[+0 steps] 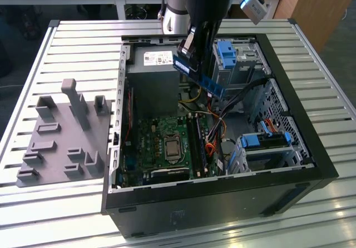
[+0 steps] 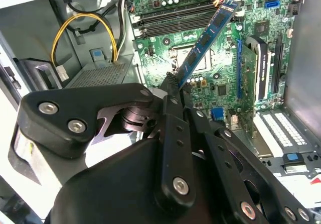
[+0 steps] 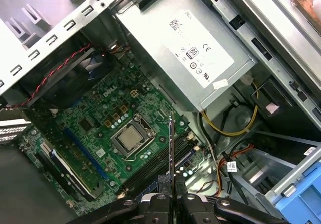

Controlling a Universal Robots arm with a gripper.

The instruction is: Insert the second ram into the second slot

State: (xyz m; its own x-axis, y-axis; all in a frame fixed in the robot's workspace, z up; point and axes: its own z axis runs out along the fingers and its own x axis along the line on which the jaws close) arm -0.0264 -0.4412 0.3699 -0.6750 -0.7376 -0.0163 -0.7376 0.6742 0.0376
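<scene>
The open computer case (image 1: 222, 195) lies on its side on the slatted table (image 1: 83, 42), and the green motherboard (image 1: 167, 142) on its floor is in plain sight. The arm reaches down over the middle of the case, above the grey power supply (image 1: 158, 78).

Its gripper (image 1: 192, 45) is closed tight on the second ram (image 1: 208, 83), pinching it near the middle. The rest of the blue stick juts out at a slant, in the air well above the board and touching nothing else. In the second wrist view the stick (image 2: 208, 38) angles out from the fingertips (image 2: 173, 83) across the board.

So the pick-up is done and the stick has been carried over the case. The seating itself is not done. The long black memory slots (image 1: 197, 145) lie beside the processor socket, below the stick and apart from it. I can't tell from here whether the slot next to the target already holds a stick.
</scene>
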